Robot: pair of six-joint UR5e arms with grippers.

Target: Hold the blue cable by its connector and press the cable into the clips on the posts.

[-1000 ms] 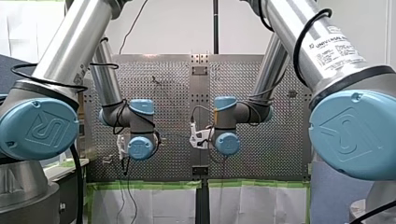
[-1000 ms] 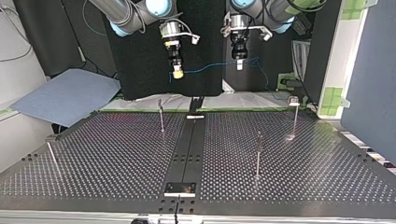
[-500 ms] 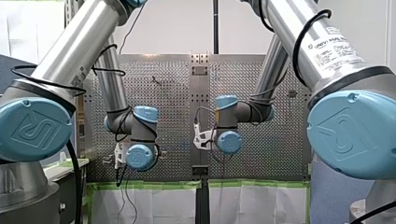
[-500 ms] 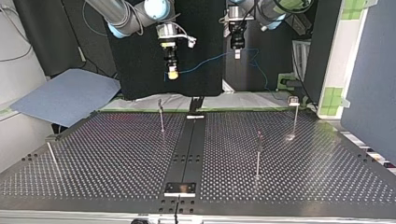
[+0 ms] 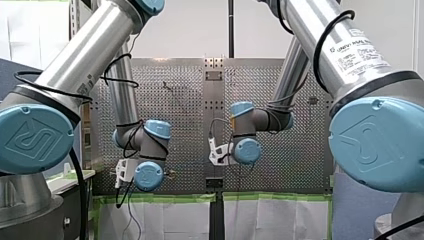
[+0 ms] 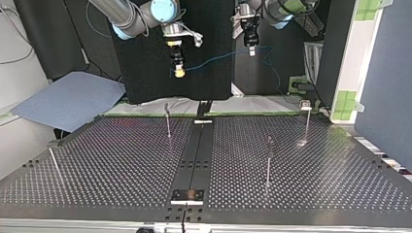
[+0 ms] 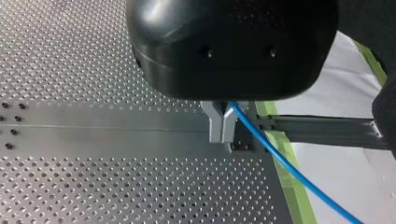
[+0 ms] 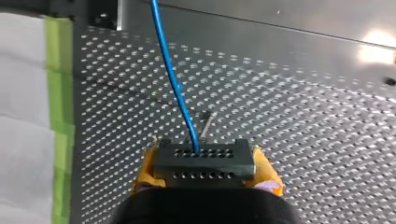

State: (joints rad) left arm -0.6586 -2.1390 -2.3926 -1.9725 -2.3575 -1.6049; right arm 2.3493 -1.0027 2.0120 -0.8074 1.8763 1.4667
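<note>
The blue cable (image 6: 214,59) hangs in the air between my two grippers, high above the table's far edge. My right gripper (image 6: 179,73), at the top view's left, is shut with its yellow pads (image 8: 268,175) on the cable's black connector (image 8: 204,163). The cable (image 8: 173,74) leaves the connector and runs ahead over the perforated plate. My left gripper (image 6: 251,48), at the top view's right, has its metal fingers (image 7: 217,126) shut on the cable (image 7: 289,168) further along. Thin posts (image 6: 167,121) (image 6: 268,160) (image 6: 306,119) stand on the table below, apart from the cable.
Another thin post (image 6: 52,160) leans at the top view's near left. A dark centre rail (image 6: 194,155) runs across the perforated table. A blue-grey sheet (image 6: 68,97) lies beyond the table's left corner. Green tape (image 7: 285,154) edges the plate.
Both grippers have moved toward the top view's upper edge, taking the cable with them. In the front view my left wrist has sunk lower and my right has shifted slightly right.
</note>
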